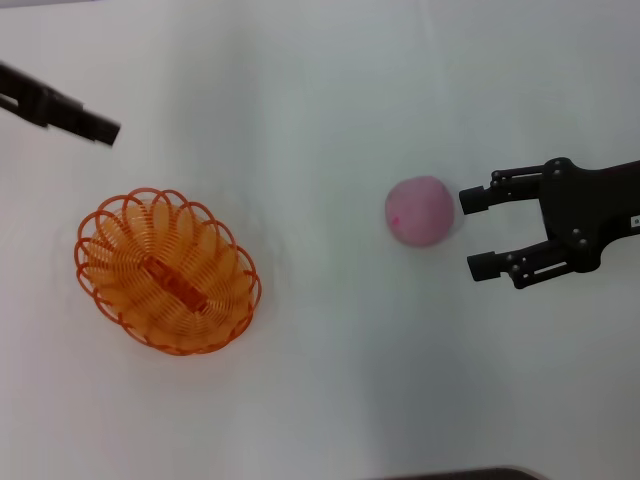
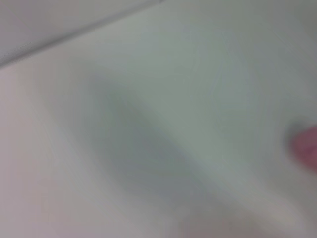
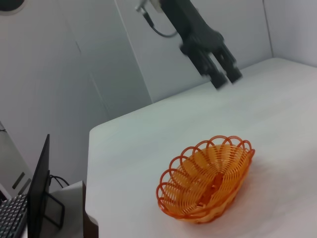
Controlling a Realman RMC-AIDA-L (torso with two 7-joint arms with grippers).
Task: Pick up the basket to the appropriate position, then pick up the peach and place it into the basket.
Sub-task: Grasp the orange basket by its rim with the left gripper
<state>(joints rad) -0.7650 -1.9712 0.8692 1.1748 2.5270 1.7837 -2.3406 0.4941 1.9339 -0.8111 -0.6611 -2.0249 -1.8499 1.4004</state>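
1. The right gripper point(image 1: 470, 232) sits at centre right of the head view, jaws spread wide, empty, just beside the peach point(image 1: 420, 211).
2. The orange basket point(image 1: 166, 271) rests lower left, well apart from the peach.
3. The left gripper point(image 1: 100, 130) hangs upper left; it is partly open and empty.
4. Centre both fingers around the peach's widest part before closing gently.
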